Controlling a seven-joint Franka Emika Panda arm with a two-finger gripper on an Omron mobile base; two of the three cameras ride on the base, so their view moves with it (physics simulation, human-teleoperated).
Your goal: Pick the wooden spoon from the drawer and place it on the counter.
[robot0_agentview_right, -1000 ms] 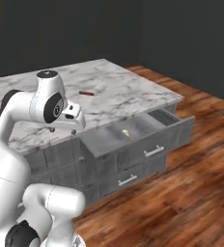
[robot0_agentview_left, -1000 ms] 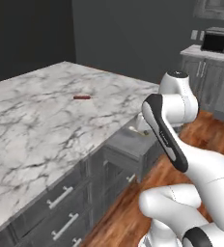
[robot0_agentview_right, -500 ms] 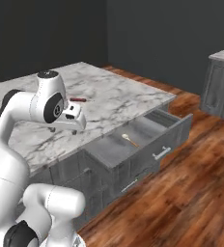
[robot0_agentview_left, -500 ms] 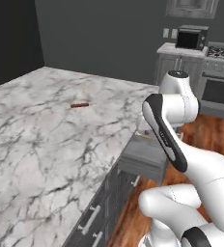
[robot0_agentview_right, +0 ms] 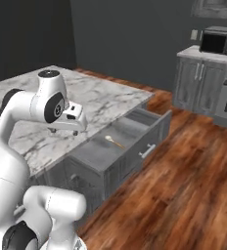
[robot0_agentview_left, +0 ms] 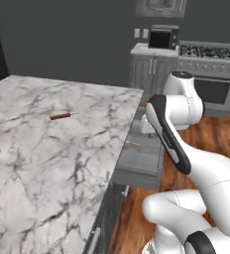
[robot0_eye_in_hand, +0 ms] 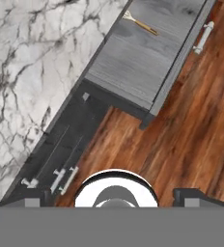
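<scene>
The wooden spoon lies flat inside the open drawer, near its inner end by the counter edge. The drawer sticks out from under the white marble counter. My gripper hangs above the floor in front of the counter's edge, well short of the spoon and higher than it. Its fingers stand wide apart with nothing between them, so it is open.
A reddish-brown rod lies on the marble farther in. Grey drawer fronts with silver bar handles sit below the counter. Wood floor spreads past the drawer front. Cabinets with a microwave and a stove stand at the back.
The whole picture has shifted in both base views, so the base has driven. The open drawer and spoon now sit closer to the arm. The arm keeps its pose.
</scene>
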